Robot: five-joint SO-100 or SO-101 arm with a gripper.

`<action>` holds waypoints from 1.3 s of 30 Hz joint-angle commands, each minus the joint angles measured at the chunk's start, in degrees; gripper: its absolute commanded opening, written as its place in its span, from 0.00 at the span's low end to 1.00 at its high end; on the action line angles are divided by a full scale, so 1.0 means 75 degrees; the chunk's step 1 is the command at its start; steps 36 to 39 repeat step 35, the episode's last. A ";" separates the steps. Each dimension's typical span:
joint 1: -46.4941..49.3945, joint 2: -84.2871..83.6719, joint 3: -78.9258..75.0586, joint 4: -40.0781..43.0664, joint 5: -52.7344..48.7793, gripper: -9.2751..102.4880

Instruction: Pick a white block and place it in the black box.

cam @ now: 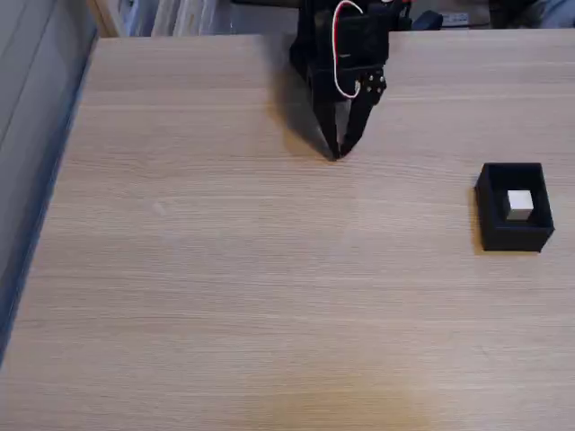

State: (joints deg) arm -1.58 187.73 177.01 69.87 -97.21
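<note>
From my fixed view I see the pincer (337,154) hanging at about twelve o'clock over the pale wood surface (225,296), its two dark fingers drawn together to a point with nothing between them, tips down at or just above the wood. The white block (519,204) sits inside the black box (514,235), out at about three o'clock and well apart from the pincer. A red and a white wire (340,63) loop down the front of the arm above the fingers.
</note>
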 commanded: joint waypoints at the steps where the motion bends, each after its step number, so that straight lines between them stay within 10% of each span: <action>1: -0.0164 0.0410 0.0117 0.0480 0.0035 0.08; 39: -0.0141 0.0410 0.0129 0.0984 0.0715 0.08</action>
